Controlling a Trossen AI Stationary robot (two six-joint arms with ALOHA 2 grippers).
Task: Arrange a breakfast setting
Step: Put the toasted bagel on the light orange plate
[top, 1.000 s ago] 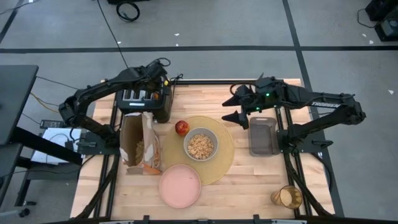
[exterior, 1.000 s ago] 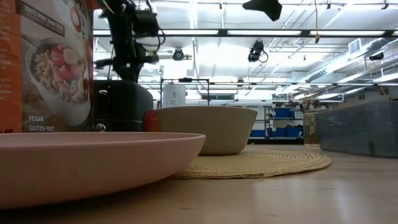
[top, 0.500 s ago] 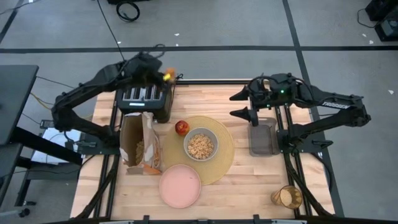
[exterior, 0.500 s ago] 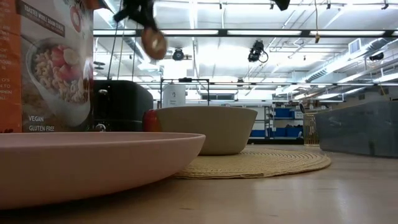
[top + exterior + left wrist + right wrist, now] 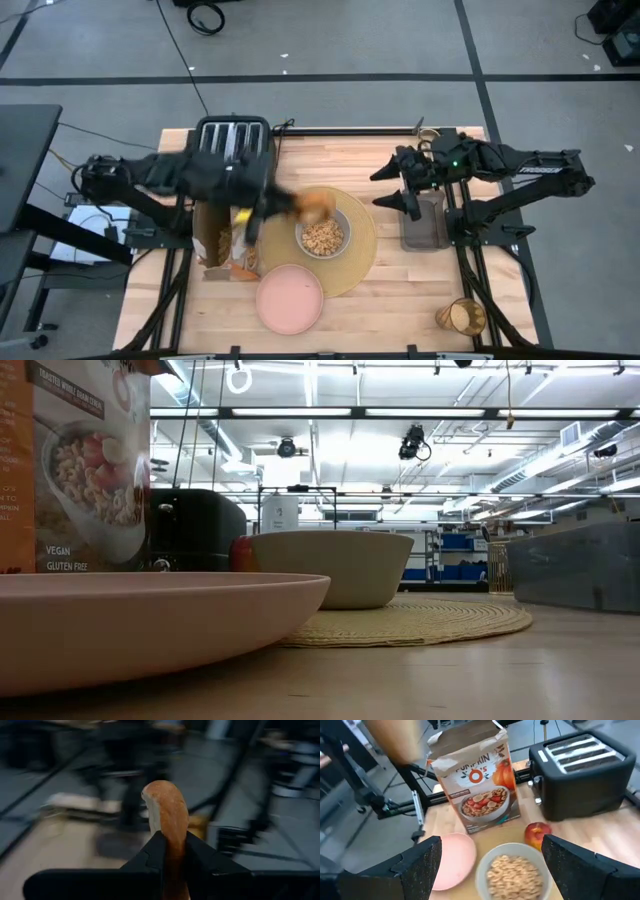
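My left gripper (image 5: 298, 206) is shut on a toast round (image 5: 316, 204) and hovers over the far left rim of the grey-green bowl (image 5: 323, 236) of cereal. The bowl stands on the round tan placemat (image 5: 362, 262). The red apple (image 5: 537, 834) lies beside the bowl; in the high view the arm hides it. A pink plate (image 5: 290, 298) lies at the mat's near edge. The amber tumbler (image 5: 462, 317) stands at the near right corner. My right gripper (image 5: 402, 189) hangs open above the table's right side, holding nothing. My left gripper pinches the toast round's two flat faces (image 5: 168, 845) between its two fingers (image 5: 151, 856), at the round's lower part. The toast stands on edge, rising out beyond the fingertips. It is lifted clear of the table and the bowl.
A black four-slot toaster (image 5: 233, 147) stands at the far left. An open cereal box (image 5: 225, 238) stands upright left of the mat, below my left arm. A grey bin (image 5: 425, 220) sits on the right, under my right gripper.
My left gripper has drawn the toast round up out of the toaster. It has then swung toward the table's near edge and right, turning as it went, and now hovers over the bowl's rim. My right gripper has drifted a little toward the near edge, still open.
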